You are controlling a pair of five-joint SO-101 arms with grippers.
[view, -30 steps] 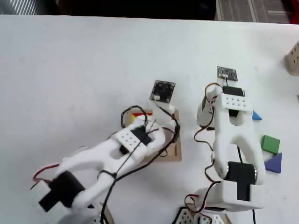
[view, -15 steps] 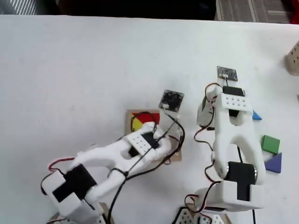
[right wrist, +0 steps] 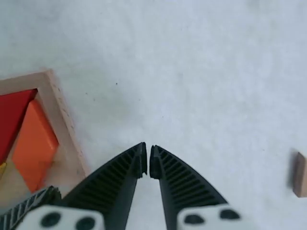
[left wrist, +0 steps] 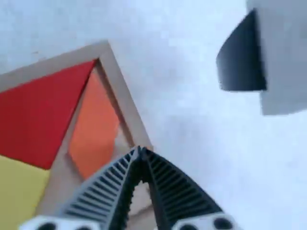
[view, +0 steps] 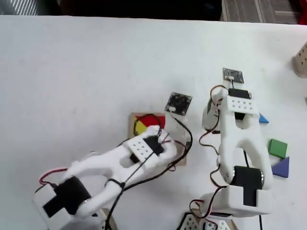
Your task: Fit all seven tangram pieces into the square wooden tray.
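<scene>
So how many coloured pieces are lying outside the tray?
3: a blue triangle, a green square and a purple triangle, all near the table's right edge. The arms may hide more.

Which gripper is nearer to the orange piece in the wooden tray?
Left. The left gripper hangs over the rim of the wooden tray, right beside the orange piece. The right gripper hangs over the white table, outside that rim.
</scene>
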